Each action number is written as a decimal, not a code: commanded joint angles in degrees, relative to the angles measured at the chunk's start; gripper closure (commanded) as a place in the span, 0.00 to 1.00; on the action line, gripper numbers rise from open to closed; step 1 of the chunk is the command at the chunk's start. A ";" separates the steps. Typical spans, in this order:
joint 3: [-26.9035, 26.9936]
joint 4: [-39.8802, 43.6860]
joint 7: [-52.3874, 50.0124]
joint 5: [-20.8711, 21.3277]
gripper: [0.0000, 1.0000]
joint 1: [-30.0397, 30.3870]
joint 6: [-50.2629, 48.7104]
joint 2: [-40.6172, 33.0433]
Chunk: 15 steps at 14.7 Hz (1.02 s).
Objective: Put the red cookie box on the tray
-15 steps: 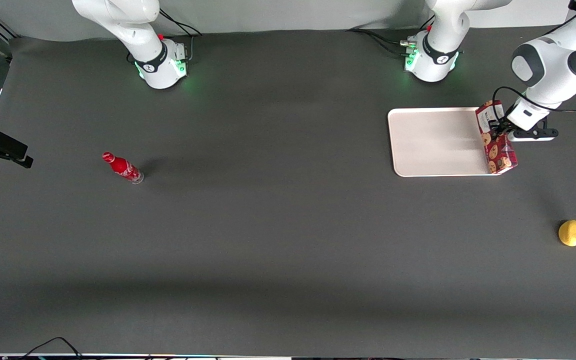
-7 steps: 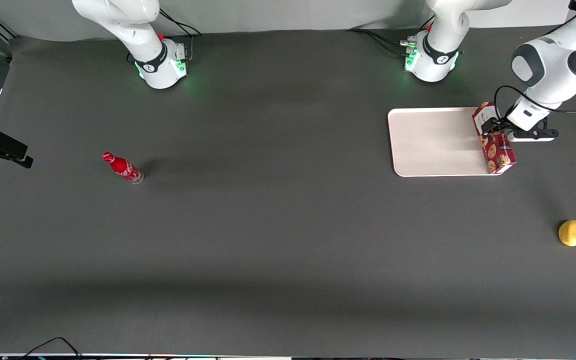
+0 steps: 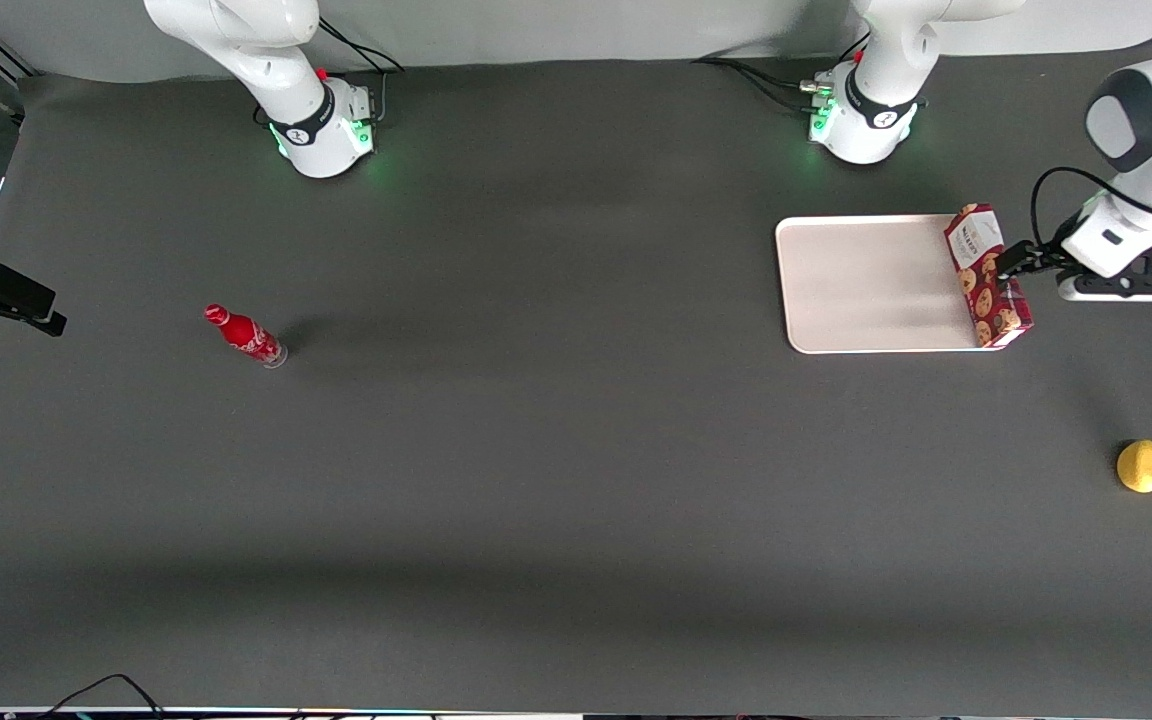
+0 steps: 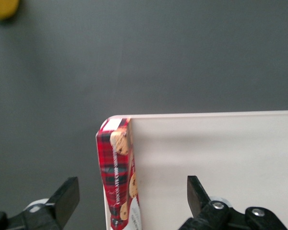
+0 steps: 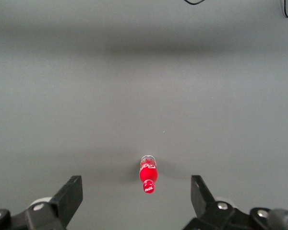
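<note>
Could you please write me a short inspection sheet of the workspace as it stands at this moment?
Surface: dark grey table.
Job's things: red cookie box lies along the tray's edge at the working arm's end, on its narrow side.
Clutter: red bottle toward the parked arm's end; yellow fruit nearer the front camera than the tray.
Grippers: gripper open above the box, apart from it.
Cables: black cables at the arm bases; cable loop on the working arm.
Surroundings: grey backdrop; black fixture at the table's edge.
</note>
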 commanded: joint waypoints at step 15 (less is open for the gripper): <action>-17.88 53.12 -13.10 -4.23 0.00 -0.94 -38.23 12.40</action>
